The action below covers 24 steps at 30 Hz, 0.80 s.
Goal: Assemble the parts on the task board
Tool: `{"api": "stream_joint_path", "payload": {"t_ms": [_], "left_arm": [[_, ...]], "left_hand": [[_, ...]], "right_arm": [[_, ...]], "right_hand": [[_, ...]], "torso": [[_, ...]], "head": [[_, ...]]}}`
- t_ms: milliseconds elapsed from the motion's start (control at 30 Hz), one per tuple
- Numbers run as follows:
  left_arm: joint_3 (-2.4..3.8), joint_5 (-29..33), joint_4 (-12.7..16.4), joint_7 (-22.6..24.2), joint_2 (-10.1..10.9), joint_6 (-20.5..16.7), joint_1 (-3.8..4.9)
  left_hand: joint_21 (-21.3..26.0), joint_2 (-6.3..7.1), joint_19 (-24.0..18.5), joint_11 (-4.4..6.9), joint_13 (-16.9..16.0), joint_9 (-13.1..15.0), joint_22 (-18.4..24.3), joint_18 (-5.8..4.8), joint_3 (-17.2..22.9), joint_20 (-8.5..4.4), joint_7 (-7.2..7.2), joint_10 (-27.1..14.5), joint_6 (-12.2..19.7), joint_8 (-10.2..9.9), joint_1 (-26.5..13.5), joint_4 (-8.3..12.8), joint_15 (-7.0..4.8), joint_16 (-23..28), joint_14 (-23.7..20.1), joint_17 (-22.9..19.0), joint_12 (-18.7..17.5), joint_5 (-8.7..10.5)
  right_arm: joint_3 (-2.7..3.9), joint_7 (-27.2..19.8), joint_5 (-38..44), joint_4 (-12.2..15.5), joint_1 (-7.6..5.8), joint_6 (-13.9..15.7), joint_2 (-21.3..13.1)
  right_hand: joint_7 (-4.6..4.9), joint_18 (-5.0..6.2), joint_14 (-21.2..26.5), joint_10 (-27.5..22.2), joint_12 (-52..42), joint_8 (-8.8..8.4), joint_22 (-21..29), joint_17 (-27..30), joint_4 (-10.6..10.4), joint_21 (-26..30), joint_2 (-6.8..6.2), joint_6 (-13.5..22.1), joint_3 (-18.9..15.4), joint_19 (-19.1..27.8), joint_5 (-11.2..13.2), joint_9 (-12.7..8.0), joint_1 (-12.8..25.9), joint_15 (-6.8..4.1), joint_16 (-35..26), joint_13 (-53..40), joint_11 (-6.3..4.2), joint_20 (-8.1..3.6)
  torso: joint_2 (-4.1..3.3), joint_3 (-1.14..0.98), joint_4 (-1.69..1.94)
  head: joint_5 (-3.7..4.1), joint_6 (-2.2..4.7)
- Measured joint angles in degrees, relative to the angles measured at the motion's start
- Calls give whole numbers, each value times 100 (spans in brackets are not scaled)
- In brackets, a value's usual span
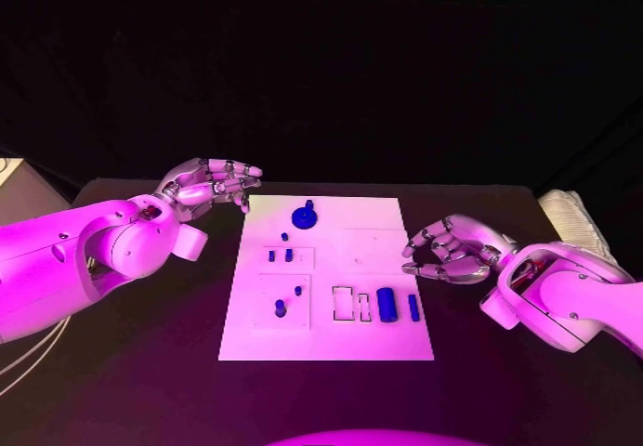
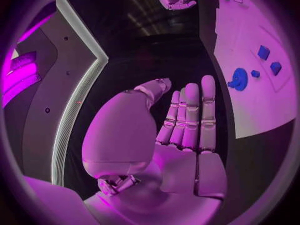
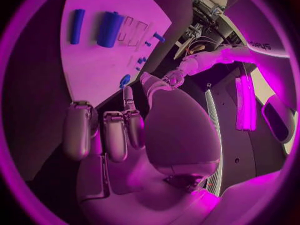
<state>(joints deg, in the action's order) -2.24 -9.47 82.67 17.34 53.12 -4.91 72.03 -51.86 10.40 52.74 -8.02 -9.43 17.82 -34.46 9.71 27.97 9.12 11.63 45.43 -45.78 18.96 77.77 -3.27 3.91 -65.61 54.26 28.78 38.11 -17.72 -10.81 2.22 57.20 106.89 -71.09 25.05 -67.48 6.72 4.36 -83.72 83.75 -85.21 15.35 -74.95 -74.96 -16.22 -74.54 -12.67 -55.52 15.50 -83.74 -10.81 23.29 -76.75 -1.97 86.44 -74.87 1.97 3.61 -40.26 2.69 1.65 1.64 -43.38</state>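
1. The task board (image 1: 328, 316) lies flat in the middle of the black table (image 1: 134, 372), between my two hands.
2. The parts sit on it: a round blue piece (image 1: 307, 218) at the far end, small blue pegs (image 1: 281, 308) near the left side, and a blue cylinder (image 1: 387, 304) with a slimmer blue bar (image 1: 414, 307) just beside it near the right edge.
3. My left hand (image 1: 212, 183) hovers off the board's far left corner, fingers close together and gently bent, holding nothing.
4. My right hand (image 1: 452, 250) hangs just beside the right edge, fingers curled inward around nothing.
5. My worry: the cylinder may roll if I brush it while reaching, and curled fingers could knock the bar or shift the board.
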Motion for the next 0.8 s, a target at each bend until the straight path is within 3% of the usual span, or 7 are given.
{"api": "stream_joint_path", "payload": {"t_ms": [133,267,300,400,467,633,800], "left_arm": [[-2,7,11,30,10,47,-37],[-2,12,18,64,22,97,-58],[-2,14,20,72,23,110,-64],[-2,17,32,86,24,134,-81],[-2,18,38,89,23,147,-89],[-2,22,61,93,20,173,-105],[-1,24,68,93,19,189,-112]], "left_hand": [[126,149,22,13,0,-2,82,0,-191,21,-16,-29,44,26,-220,-191,21,0,-21,3,0,0],[155,153,42,-7,0,-2,123,0,-262,42,-27,-49,72,30,-244,-261,20,-23,-21,9,0,0],[155,141,42,-7,0,-2,125,0,-268,42,-27,-49,72,31,-256,-267,20,-23,-20,8,0,0],[182,140,42,-7,0,-2,133,0,-280,42,-27,-49,72,58,-257,-280,20,-23,-20,8,13,0],[182,140,42,-7,0,-2,141,-1,-292,42,-27,-49,72,58,-257,-292,20,-23,-20,8,29,0],[182,140,42,-7,0,-2,142,0,-292,42,-27,-49,72,58,-257,-292,20,-23,-20,8,29,0],[196,140,42,-7,-1,-2,147,-1,-292,41,-27,-49,71,58,-257,-291,20,-23,-20,13,29,0]], "right_arm": [[-26,93,123,39,57,-89,-119],[-57,304,411,86,230,-92,-141],[-63,390,516,89,291,-79,-117],[-74,635,767,78,429,-23,8],[-77,776,905,67,495,18,87],[-77,1152,1284,35,671,181,290],[-79,1458,1605,-32,762,346,502]], "right_hand": [[-20,-89,-21,1,-164,38,0,0,7,-202,17,-64,-43,0,53,-18,17,-21,81,-9,0,0],[-31,-88,-21,1,-167,38,0,0,-20,-279,-21,-75,-239,1,142,-43,87,-21,113,-8,0,0],[-50,-89,-21,1,-167,39,0,0,-21,-279,-15,-94,-361,1,117,-50,141,-21,113,-8,0,0],[-57,-88,-21,21,-164,84,0,0,-37,-279,-44,-101,-847,-19,-263,-72,317,-21,113,-8,-21,-20],[-57,-88,-21,20,-143,84,1,1,-44,-279,-23,-101,-1033,-19,-347,-75,342,-21,120,-8,-21,-20],[-58,-88,-21,20,-143,105,1,1,-48,-301,-22,-101,-1123,-19,-351,-80,384,-21,137,-8,-21,-20],[-58,-88,-21,20,-143,105,1,1,-49,-328,1,-101,-1154,-18,-351,-86,408,-21,162,-7,-21,-20]], "torso": [[36,-4,-9],[64,-10,-20],[68,-10,-24],[83,-15,-37],[91,-16,-44],[101,-16,-51],[98,-16,-52]], "head": [[94,-38],[143,-80],[149,-92],[175,-130],[197,-144],[226,-164],[235,-170]]}}
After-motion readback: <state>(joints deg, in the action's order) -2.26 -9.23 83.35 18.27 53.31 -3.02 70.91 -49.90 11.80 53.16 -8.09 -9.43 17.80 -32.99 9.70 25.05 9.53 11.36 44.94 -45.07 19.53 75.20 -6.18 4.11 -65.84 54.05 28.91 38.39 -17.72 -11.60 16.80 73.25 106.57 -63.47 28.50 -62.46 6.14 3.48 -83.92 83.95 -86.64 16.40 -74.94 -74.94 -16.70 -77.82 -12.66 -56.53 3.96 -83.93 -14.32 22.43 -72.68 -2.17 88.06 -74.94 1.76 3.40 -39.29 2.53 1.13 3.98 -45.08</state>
